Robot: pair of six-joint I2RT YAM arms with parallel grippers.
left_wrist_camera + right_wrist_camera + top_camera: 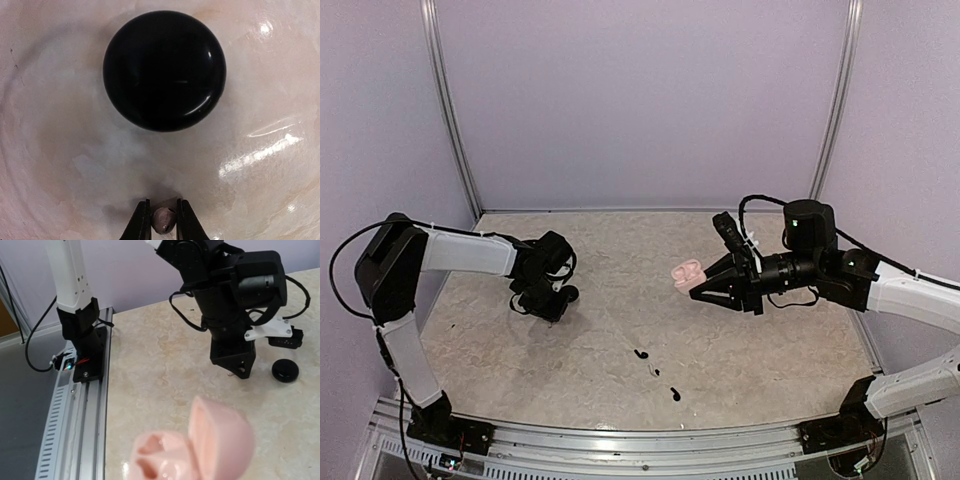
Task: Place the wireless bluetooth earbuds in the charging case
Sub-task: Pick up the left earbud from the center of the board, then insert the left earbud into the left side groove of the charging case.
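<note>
Left end effector (164, 204) brackets a greyish lump (164, 220) only its wrist view shows, grip unclear; right end effector (696, 284) pinches the open pink earbud case (686, 273).

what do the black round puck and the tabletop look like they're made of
Black round puck: likely hard plastic, glossy; sharp curved highlights near its rim. Tabletop: looks like polished marble or a marble-print laminate; pale veining, bright glare streaks.

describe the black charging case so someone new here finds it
Find the left arm over the marbled table. Right beside its lowered jaws lies the charging case, a glossy black round puck. It is bigger than the black specks near the front edge, and unlike the open pink case held aloft.
</note>
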